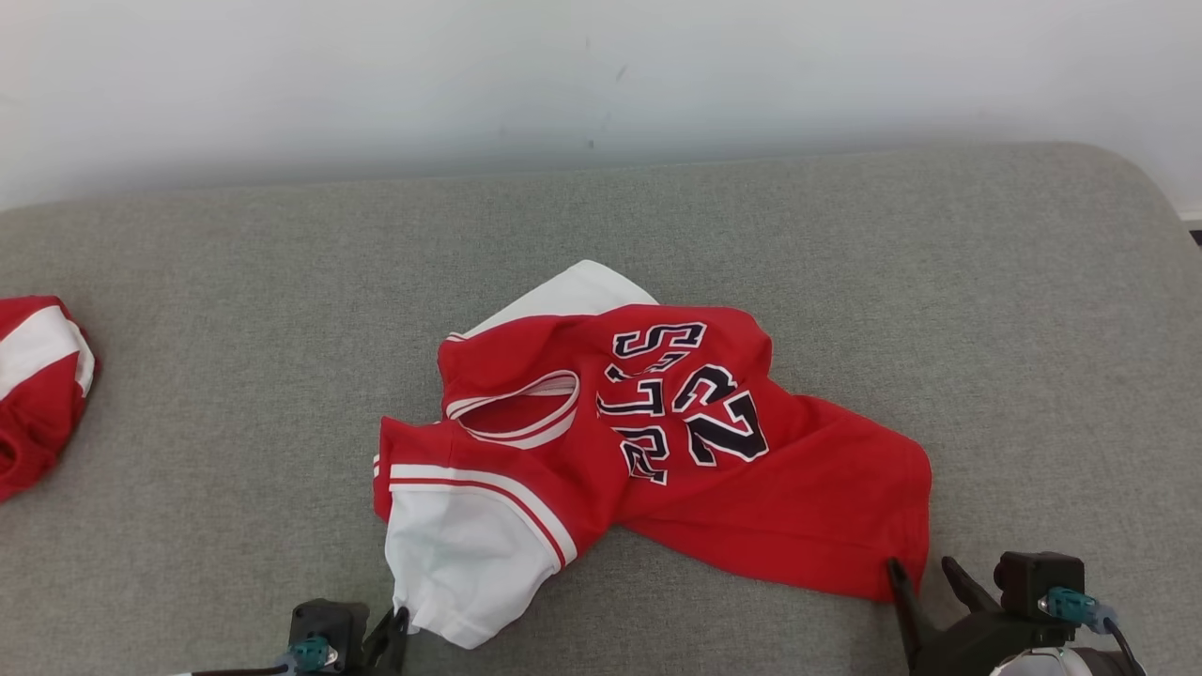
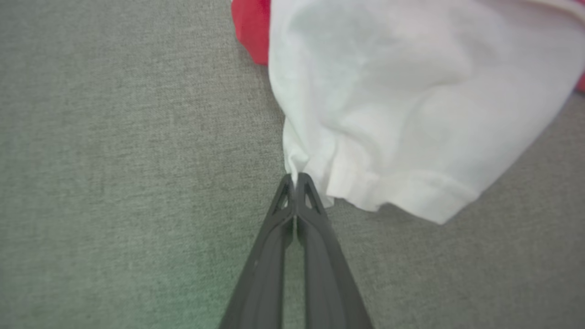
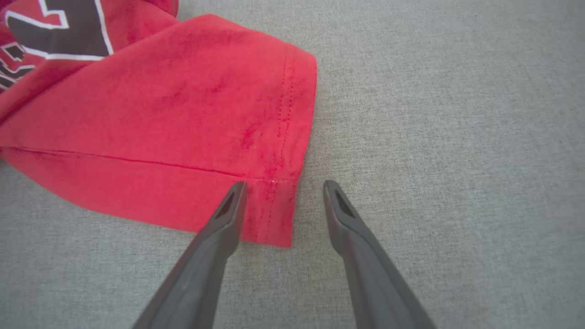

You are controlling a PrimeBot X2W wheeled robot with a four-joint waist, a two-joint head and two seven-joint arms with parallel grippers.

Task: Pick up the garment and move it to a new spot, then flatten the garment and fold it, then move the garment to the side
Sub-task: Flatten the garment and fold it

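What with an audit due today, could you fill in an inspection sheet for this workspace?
Surface: grey fabric cushion.
Job's things: red jersey, crumpled, lettering up, its white sleeve toward the robot.
Clutter: second red-and-white garment at the cushion's left edge.
Tools: left tool shut on the white sleeve's hem; right tool open, straddling the jersey's red hem corner.
Cables: teal plug with a lead at each wrist.
Surroundings: pale wall behind.

From the head we look down on the whole garment [image 1: 657,441], while our wrist cameras sit close over its white sleeve [image 2: 388,114] and red hem [image 3: 283,137].
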